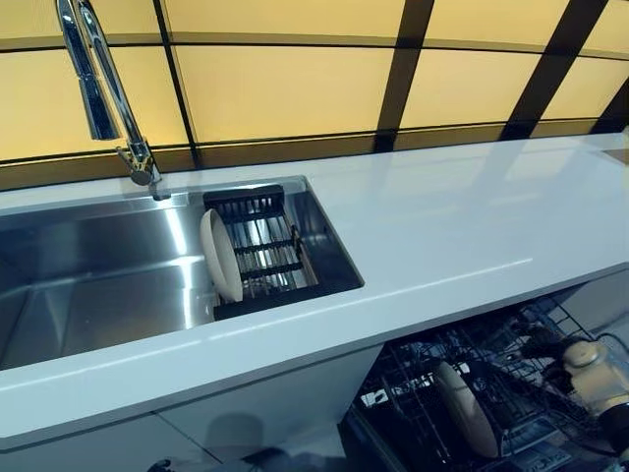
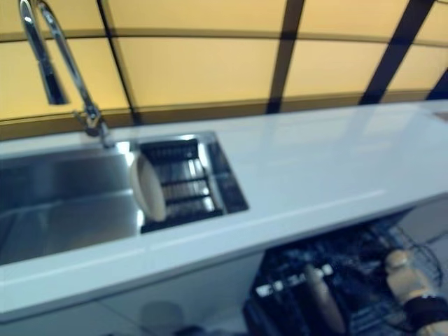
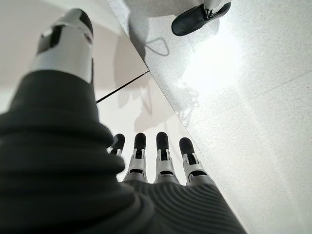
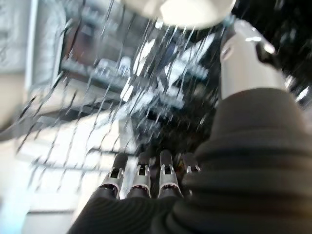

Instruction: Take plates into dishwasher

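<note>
A cream plate [image 1: 220, 255] stands at centre left in a black rack [image 1: 260, 251] with silver slats, inside a brushed steel-grey sink [image 1: 88, 285]. The tap [image 1: 103, 84] at upper left is shiny chrome. The worktop [image 1: 462, 221] across the middle is plain white. Behind it the wall [image 1: 285, 88] shows amber-yellow panels split by dark brown bars. At lower right, a second cream plate [image 1: 466, 407] sits in the black wire dishwasher rack [image 1: 432, 369].
</note>
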Robot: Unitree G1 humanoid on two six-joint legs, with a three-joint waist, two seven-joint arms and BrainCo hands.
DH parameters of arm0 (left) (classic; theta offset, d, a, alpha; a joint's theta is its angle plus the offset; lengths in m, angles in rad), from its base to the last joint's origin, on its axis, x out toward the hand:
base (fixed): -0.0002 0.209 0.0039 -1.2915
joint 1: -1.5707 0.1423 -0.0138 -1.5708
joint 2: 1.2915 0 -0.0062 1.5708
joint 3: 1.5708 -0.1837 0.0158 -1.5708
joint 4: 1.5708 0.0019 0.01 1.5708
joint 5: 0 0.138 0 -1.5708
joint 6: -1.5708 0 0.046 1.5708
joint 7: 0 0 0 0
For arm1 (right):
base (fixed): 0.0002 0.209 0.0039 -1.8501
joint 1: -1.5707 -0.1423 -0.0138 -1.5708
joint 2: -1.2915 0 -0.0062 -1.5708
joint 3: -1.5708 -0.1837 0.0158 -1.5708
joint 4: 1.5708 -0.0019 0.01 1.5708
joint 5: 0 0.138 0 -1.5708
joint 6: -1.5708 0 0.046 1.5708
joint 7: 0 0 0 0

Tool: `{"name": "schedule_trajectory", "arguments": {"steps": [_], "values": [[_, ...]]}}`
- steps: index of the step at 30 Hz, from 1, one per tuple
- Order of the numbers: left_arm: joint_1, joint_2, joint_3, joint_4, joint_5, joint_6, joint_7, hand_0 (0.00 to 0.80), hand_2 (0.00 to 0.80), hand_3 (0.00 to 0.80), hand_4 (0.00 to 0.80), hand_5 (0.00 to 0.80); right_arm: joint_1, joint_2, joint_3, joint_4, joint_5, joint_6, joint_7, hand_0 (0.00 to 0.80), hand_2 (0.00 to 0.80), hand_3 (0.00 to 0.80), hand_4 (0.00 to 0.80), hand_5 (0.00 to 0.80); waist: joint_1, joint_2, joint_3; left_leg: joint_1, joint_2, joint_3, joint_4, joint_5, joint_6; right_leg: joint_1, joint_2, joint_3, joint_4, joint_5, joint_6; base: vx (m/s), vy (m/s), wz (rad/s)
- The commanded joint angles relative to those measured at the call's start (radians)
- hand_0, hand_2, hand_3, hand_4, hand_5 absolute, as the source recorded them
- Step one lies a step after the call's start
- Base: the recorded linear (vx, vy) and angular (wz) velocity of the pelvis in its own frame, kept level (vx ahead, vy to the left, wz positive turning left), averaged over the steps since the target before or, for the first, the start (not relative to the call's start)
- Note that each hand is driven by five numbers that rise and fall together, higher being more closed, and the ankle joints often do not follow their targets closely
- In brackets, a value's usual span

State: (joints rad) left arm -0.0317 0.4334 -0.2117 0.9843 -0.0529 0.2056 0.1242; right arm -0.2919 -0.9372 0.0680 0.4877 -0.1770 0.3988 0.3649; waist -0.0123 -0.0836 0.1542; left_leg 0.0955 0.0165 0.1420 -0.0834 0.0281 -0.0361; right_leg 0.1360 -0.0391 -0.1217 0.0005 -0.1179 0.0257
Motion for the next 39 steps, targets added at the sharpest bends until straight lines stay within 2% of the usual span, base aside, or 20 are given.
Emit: {"name": "schedule_trajectory", "arguments": {"steps": [1, 6, 9, 14, 21, 28, 39], "values": [[-0.020, 0.025, 0.044, 0.014, 0.014, -0.009, 0.012, 0.000, 0.000, 0.000, 0.000, 0.000, -0.072, -0.124, 0.002, -0.042, -0.022, -0.008, 0.003, 0.000, 0.000, 0.000, 0.000, 0.000, 0.005, -0.030, -0.044, 0.018, -0.037, -0.005, 0.069, -0.101, 0.058, -0.095, -0.016, 0.036, -0.016, 0.182, 0.104, -0.010, 0.018, -0.09], [-0.017, 0.023, 0.044, 0.031, -0.018, -0.003, 0.019, 0.000, 0.000, 0.000, 0.000, 0.000, -0.095, -0.201, -0.040, -0.032, 0.008, 0.011, 0.017, 0.000, 0.000, 0.000, 0.000, 0.000, -0.003, -0.034, -0.052, 0.020, -0.038, 0.000, 0.067, -0.101, 0.057, -0.094, -0.013, 0.040, -0.019, 0.181, 0.104, -0.013, 0.024, -0.13], [-0.012, 0.013, 0.060, 0.051, -0.066, -0.004, 0.025, 0.000, 0.000, 0.000, 0.000, 0.000, -0.100, -0.242, -0.067, -0.021, 0.045, 0.050, 0.026, 0.000, 0.000, 0.000, 0.000, 0.000, -0.007, -0.037, -0.060, 0.024, -0.040, 0.003, 0.061, -0.101, 0.057, -0.094, -0.011, 0.040, -0.023, 0.183, 0.105, -0.014, 0.018, -0.04], [-0.005, 0.008, 0.066, 0.071, -0.071, -0.010, 0.026, 0.000, 0.000, 0.000, 0.000, 0.000, -0.098, -0.272, -0.103, 0.022, 0.101, 0.091, 0.007, 0.000, 0.000, 0.000, 0.000, 0.000, -0.005, -0.040, -0.069, 0.023, -0.040, 0.005, 0.056, -0.099, 0.055, -0.093, -0.010, 0.039, -0.028, 0.184, 0.108, -0.017, 0.003, -0.03], [0.005, 0.015, 0.048, 0.080, -0.075, 0.006, 0.028, 0.000, 0.000, 0.000, 0.000, 0.000, -0.122, -0.323, -0.146, 0.045, 0.198, 0.145, -0.086, 0.000, 0.000, 0.000, 0.000, 0.000, 0.002, -0.043, -0.074, 0.021, -0.040, 0.004, 0.052, -0.096, 0.052, -0.094, -0.011, 0.031, -0.033, 0.186, 0.110, -0.013, -0.006, 0.00], [0.008, 0.025, 0.033, 0.078, -0.081, -0.002, 0.032, 0.000, 0.000, 0.000, 0.000, 0.000, -0.191, -0.375, -0.136, 0.072, 0.291, 0.112, -0.197, 0.000, 0.000, 0.000, 0.000, 0.000, 0.014, -0.045, -0.075, 0.021, -0.040, 0.000, 0.050, -0.095, 0.050, -0.091, -0.015, 0.022, -0.034, 0.187, 0.115, 0.000, 0.000, 0.00], [0.014, 0.023, 0.021, 0.077, -0.091, -0.006, 0.028, 0.000, 0.000, 0.000, 0.000, 0.000, -0.364, -0.413, -0.060, -0.032, 0.417, 0.052, -0.377, 0.000, 0.000, 0.000, 0.000, 0.000, 0.034, -0.048, -0.082, 0.019, -0.043, -0.017, 0.047, -0.090, 0.046, -0.082, -0.021, 0.006, -0.042, 0.183, 0.115, 0.000, 0.000, 0.00]]}}
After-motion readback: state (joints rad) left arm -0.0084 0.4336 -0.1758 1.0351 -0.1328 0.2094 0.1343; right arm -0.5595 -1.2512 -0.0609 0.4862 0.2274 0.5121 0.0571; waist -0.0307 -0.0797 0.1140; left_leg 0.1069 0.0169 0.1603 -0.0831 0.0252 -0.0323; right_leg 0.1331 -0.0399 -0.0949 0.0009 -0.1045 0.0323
